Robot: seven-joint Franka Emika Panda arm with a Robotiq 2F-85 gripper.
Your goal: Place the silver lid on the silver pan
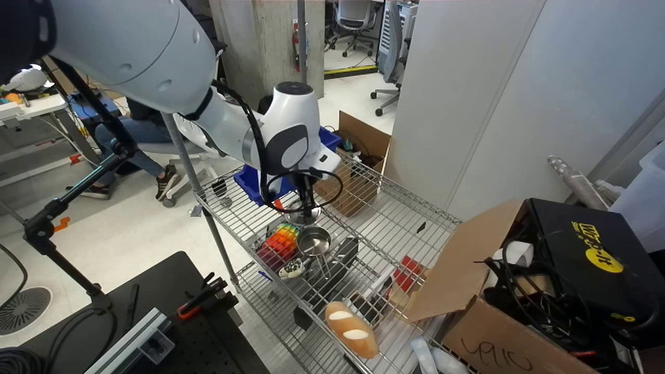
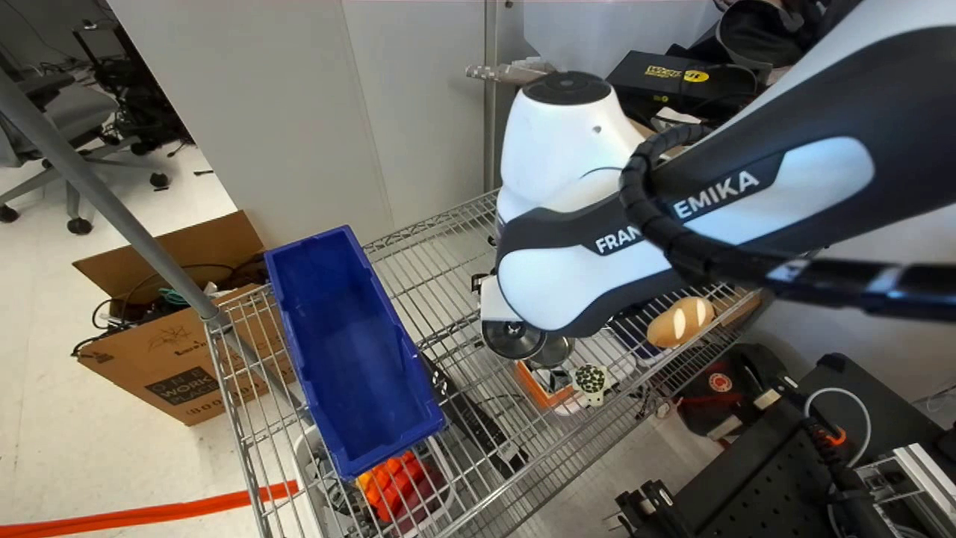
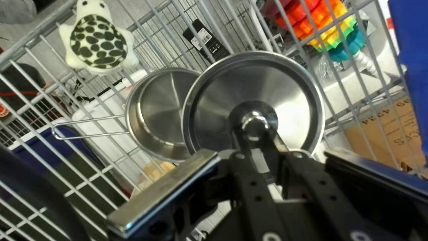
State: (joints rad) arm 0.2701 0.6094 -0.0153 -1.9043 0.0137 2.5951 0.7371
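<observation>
With my end effector I grasp the lid by its knob, mid-frame in the wrist view; it hides the right edge of the pan.

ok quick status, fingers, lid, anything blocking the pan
Fingers shut on lid. Lid partly overlaps pan in the wrist view, not yet seated. Nothing seen blocking; turtle sits apart from the pan.

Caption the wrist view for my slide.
Gripper holding the silver lid by its knob; the lid partly hides the open silver pan, a turtle figure nearby.
</observation>
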